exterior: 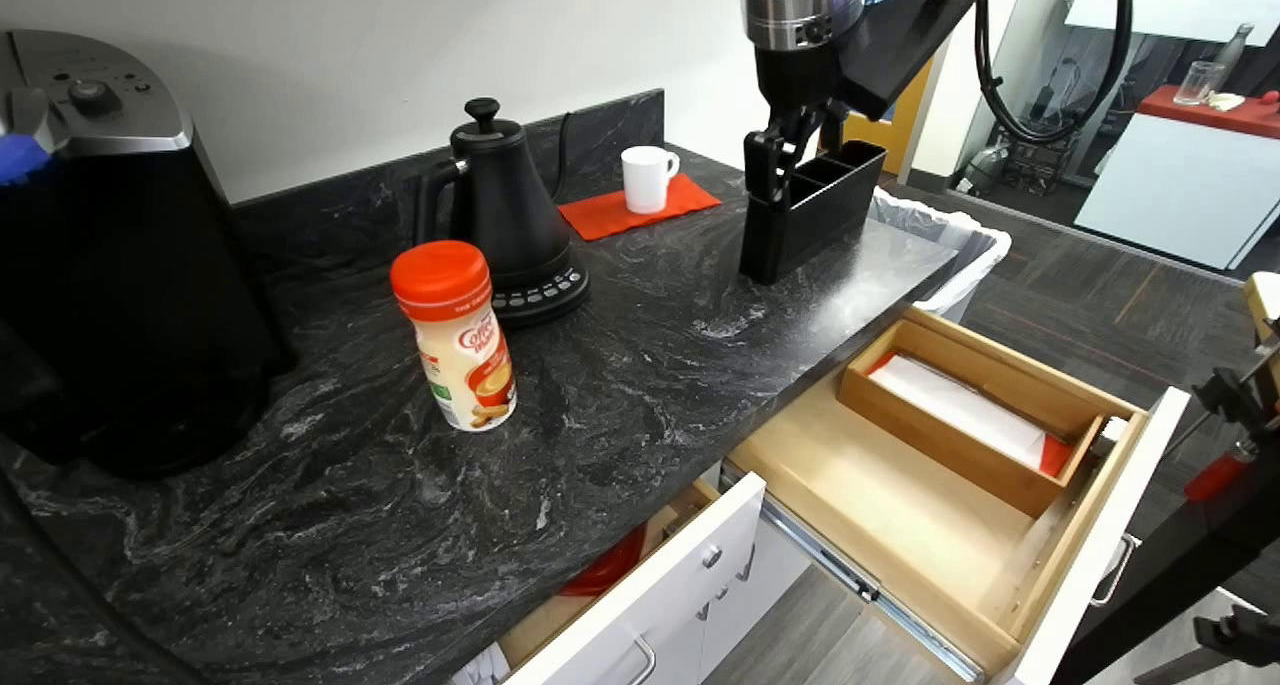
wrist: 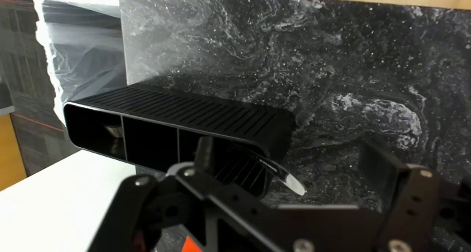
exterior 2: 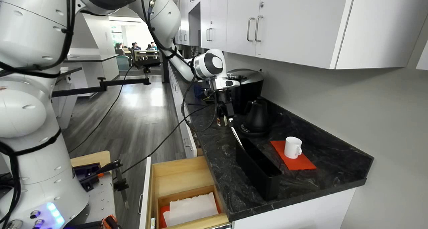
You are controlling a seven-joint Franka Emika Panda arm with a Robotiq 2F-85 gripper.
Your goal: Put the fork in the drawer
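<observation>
A silver utensil, likely the fork, leans out of the end compartment of the black holder on the counter; its head is hidden inside. In the wrist view its handle lies between the two spread fingers of my gripper, touching neither visibly. My gripper is open, pointing down over that end of the holder, as an exterior view shows. The drawer is pulled out below the counter edge. It has a light-wood bottom, a white front and a divided wooden section holding white paper and something red.
A white mug stands on a red napkin near the holder. A black kettle, a creamer bottle and a coffee machine stand along the counter. A second drawer is partly open. A lined bin stands past the counter's end.
</observation>
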